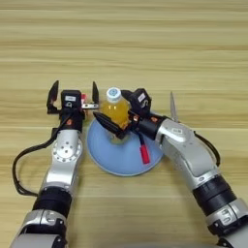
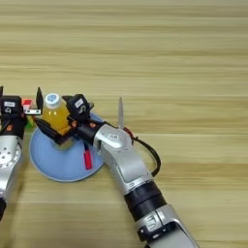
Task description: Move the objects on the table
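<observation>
Fingers of the right gripper (image 1: 115,112) clamp the juice bottle (image 1: 114,109) over the plate (image 1: 109,154). Just left of it, the left gripper (image 1: 72,96) has its fingers spread, nothing between them. Scissors (image 1: 173,107) lie behind the right arm.

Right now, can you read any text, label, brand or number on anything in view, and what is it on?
No text can be read.
Bottle: a blue mark on the white cap, too blurred to read.
Left gripper: a small white patch on the body, unreadable.
Right gripper: a white patch on the body, unreadable.
Plate: no marking visible.
</observation>
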